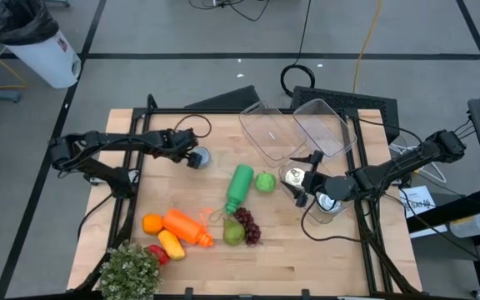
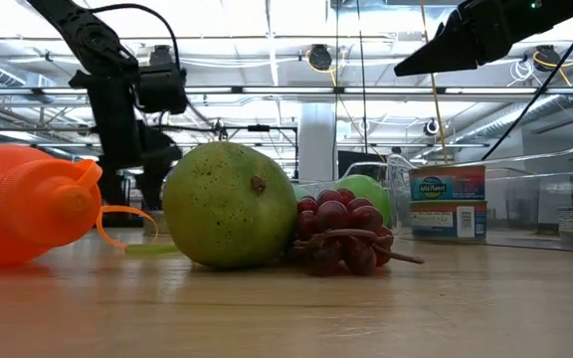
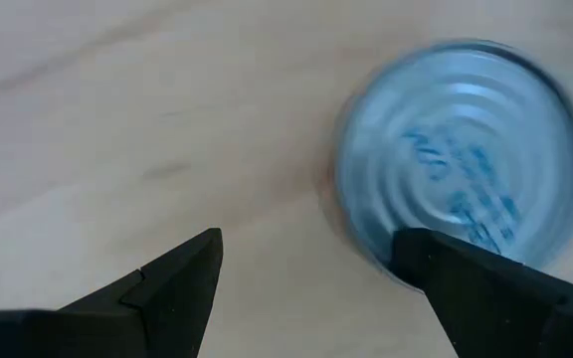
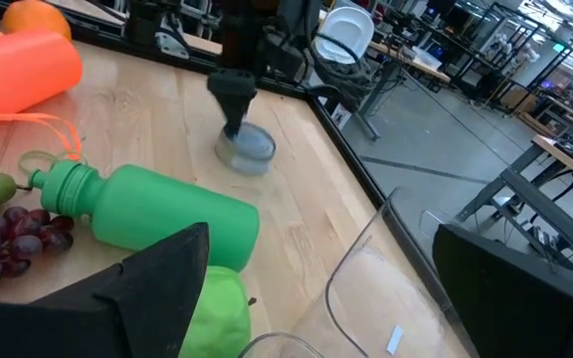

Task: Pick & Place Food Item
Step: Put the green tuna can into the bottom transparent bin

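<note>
A small round tin can [image 1: 199, 157] stands on the wooden table [image 1: 307, 258], its ribbed silver top [image 3: 466, 149] up. My left gripper [image 3: 311, 268] points down just beside it, open, with one finger [image 3: 485, 288] over the can's near rim; the right wrist view shows this gripper [image 4: 235, 109] above the can [image 4: 247, 149]. My right gripper [image 1: 305, 177] hangs open above the table's right half, near a labelled can [image 2: 447, 204], with nothing between its fingers [image 4: 157, 288].
A green bottle [image 1: 240, 187], green apple [image 1: 264, 182], pear [image 1: 234, 233], grapes [image 1: 249, 225], orange bottle [image 1: 186, 227] and an orange [image 1: 152, 223] lie mid-table. Two clear containers [image 1: 269, 129] stand at the far right. A plant [image 1: 129, 271] fills the near left corner.
</note>
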